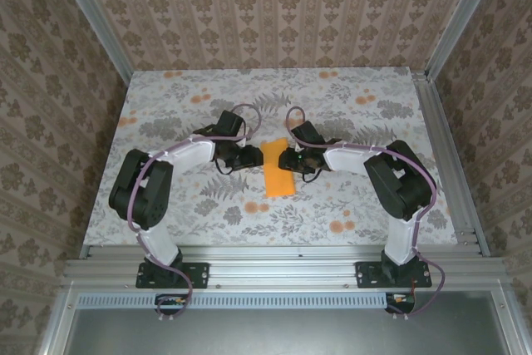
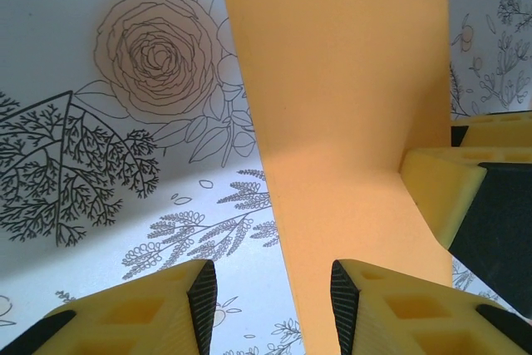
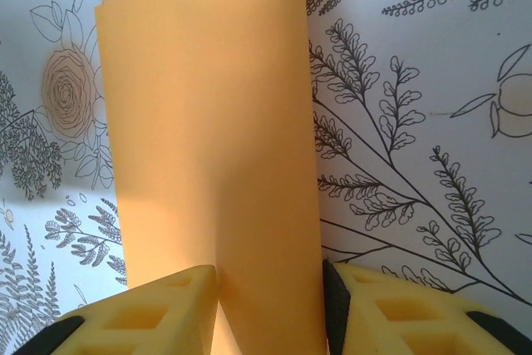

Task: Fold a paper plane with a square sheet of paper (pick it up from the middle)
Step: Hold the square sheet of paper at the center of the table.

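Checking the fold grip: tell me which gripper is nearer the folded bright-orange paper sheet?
Right. The right gripper has the folded bright-orange paper sheet between its fingers; the left gripper sits beside its edge.

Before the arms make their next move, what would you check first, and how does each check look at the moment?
1. Paper folded into a narrow strip: ok.
2. Right gripper has the paper between its fingers: ok.
3. Left gripper is gripping the paper: not ok; its edge sits by one finger, gap open.
4. Paper untorn: ok where visible.
5. Crease straight: cannot tell.
6. Table around the paper free of objects: ok.
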Tool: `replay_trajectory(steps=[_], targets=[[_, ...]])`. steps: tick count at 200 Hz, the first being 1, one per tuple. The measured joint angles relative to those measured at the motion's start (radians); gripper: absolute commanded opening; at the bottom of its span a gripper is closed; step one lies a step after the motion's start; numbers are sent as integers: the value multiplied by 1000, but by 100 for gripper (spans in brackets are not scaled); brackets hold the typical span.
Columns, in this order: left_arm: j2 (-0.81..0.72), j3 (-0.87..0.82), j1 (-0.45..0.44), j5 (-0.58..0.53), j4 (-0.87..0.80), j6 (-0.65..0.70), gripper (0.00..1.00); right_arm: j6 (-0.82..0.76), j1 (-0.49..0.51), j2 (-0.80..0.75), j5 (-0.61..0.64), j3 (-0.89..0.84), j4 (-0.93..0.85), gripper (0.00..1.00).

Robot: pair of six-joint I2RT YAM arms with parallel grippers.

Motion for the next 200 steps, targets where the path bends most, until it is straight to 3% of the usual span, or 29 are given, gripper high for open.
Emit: replay_trajectory(steps=[200], targets=[[-14,-12,0,6,21,-29,44,-38,19,4,40,12,-18,43]])
